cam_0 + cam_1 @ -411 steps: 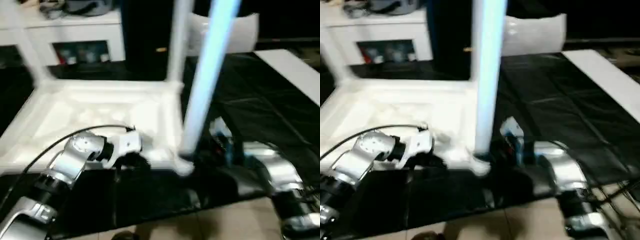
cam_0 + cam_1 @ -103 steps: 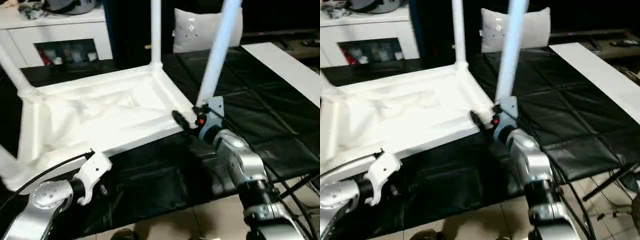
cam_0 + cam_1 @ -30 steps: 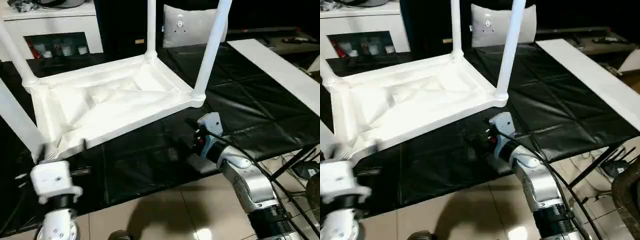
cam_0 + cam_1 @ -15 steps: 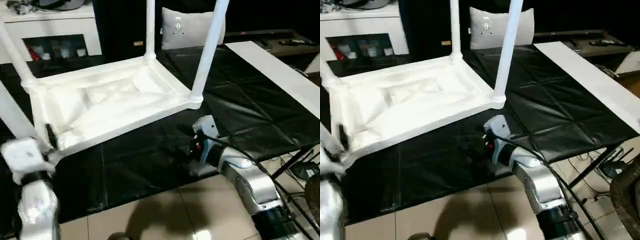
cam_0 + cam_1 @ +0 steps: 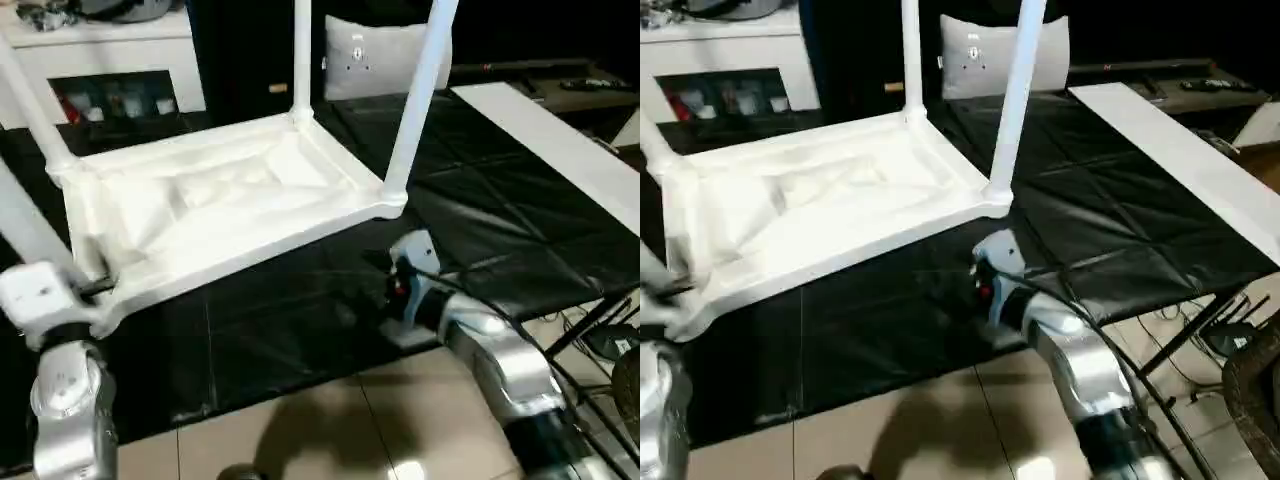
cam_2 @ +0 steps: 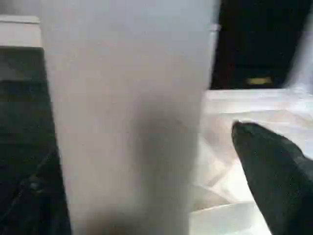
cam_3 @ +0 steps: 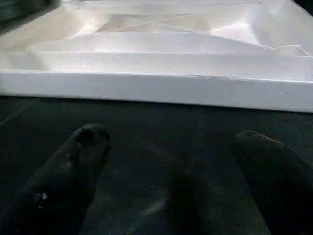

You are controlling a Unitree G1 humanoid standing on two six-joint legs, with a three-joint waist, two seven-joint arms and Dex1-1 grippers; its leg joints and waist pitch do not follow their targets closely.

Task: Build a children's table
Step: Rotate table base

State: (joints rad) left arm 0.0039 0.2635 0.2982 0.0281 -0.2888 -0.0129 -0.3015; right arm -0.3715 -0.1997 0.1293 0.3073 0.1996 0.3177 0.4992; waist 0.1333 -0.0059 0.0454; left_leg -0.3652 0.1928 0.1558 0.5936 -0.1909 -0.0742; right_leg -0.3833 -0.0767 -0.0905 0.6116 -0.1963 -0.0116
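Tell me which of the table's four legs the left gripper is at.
The near-left leg, at the corner nearest the robot; the left gripper sits at its base, the other three legs stand untouched.

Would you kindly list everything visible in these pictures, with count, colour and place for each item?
children's table: one, white, upside down on the black mat, ribbed underside up.
legs: four, white, standing up from the table's corner sockets.
black mat: one, black, spread under the table.
pillow: one, grey, upright behind the mat.
cabinet: one, white, far left, small items behind its glass.
board: one, white, along the mat's right side.
floor: beige tiles, nearest the robot.
left gripper: one, black fingers on either side of the near left leg.
right gripper: one, black jaws open, empty, over the mat in front of the table's edge.
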